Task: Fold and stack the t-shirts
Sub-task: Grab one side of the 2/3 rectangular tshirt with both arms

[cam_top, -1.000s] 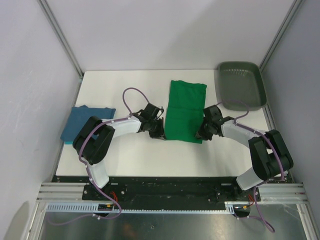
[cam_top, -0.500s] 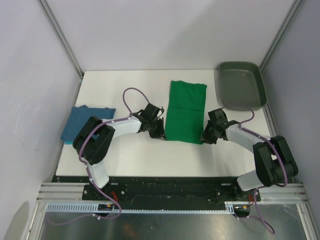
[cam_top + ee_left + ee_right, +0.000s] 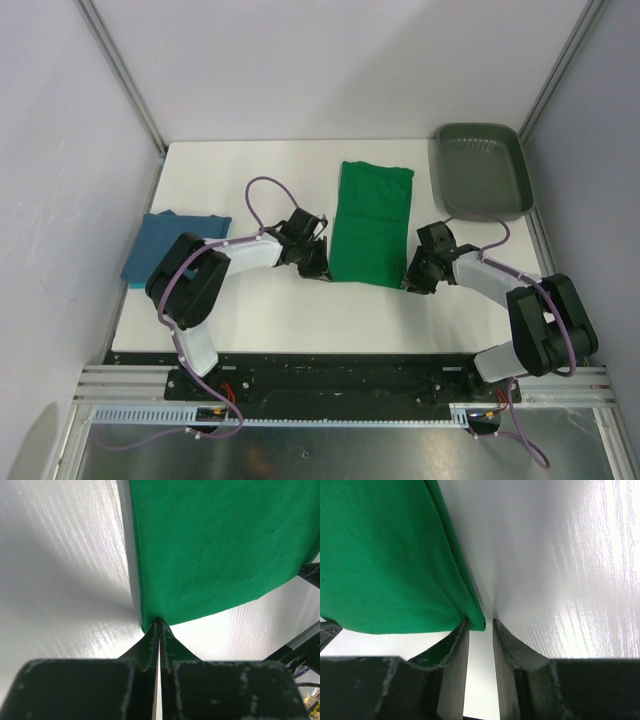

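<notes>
While green t-shirt (image 3: 372, 224) lies folded mid table (image 3: 260, 310), teal t-shirt (image 3: 176, 247) folded at left edge | left gripper (image 3: 159, 625) closed tight, pinching green's near-left corner | right gripper (image 3: 481, 627) jaws slightly parted, near-right corner loose between tips

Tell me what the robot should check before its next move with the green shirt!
1. left gripper shut on a near corner of the green t-shirt: ok.
2. right gripper jaws apart, other near corner lying loose at its fingertips: ok.
3. Green t-shirt folded and flat on the table: ok.
4. blue t-shirt folded, at the table's left edge: ok.
5. Shirts stacked: not ok, they lie apart.
6. tray apart from both shirts: ok.
</notes>
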`<action>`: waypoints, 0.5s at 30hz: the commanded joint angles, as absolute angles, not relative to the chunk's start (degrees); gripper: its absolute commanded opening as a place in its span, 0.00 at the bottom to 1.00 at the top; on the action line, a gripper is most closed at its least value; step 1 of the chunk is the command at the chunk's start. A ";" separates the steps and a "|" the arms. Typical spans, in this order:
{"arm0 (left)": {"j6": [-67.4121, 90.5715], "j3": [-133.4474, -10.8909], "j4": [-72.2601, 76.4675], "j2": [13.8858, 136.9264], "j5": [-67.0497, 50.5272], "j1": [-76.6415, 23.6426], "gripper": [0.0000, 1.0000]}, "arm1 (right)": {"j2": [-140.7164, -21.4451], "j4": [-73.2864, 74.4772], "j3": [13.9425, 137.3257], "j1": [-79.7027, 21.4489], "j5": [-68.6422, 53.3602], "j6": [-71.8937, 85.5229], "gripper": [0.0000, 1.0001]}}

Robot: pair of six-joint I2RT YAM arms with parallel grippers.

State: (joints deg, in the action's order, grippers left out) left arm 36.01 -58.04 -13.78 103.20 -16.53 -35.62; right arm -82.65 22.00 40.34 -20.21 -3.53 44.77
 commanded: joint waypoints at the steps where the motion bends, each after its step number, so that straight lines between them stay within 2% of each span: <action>1: 35.78 -57.40 -12.73 101.27 -16.00 -35.62 0.00 | -81.25 21.80 39.51 -20.45 -1.89 44.64 0.31; 7: 35.71 -57.26 -12.67 100.25 -16.20 -35.67 0.00 | -78.29 20.24 38.56 -20.80 -1.28 45.95 0.35; 15: 35.77 -57.08 -12.69 99.41 -16.55 -35.68 0.00 | -81.25 18.08 38.15 -21.80 -0.78 46.90 0.36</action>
